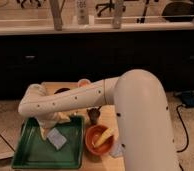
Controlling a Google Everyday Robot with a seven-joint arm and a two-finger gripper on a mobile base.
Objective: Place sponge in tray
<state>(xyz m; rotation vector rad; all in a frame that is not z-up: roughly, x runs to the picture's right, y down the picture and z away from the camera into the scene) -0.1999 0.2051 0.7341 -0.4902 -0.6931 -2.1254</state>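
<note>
The pale blue-grey sponge is inside the dark green tray, near the tray's middle and tilted a little. My gripper hangs from the white arm over the back half of the tray, just above and left of the sponge. I cannot see whether it touches the sponge. The tray lies at the front left of the wooden table.
A round orange bowl with a yellow banana-like piece stands right of the tray. A small dark cup stands behind the bowl. My arm covers the table's right side. A dark counter runs along the back.
</note>
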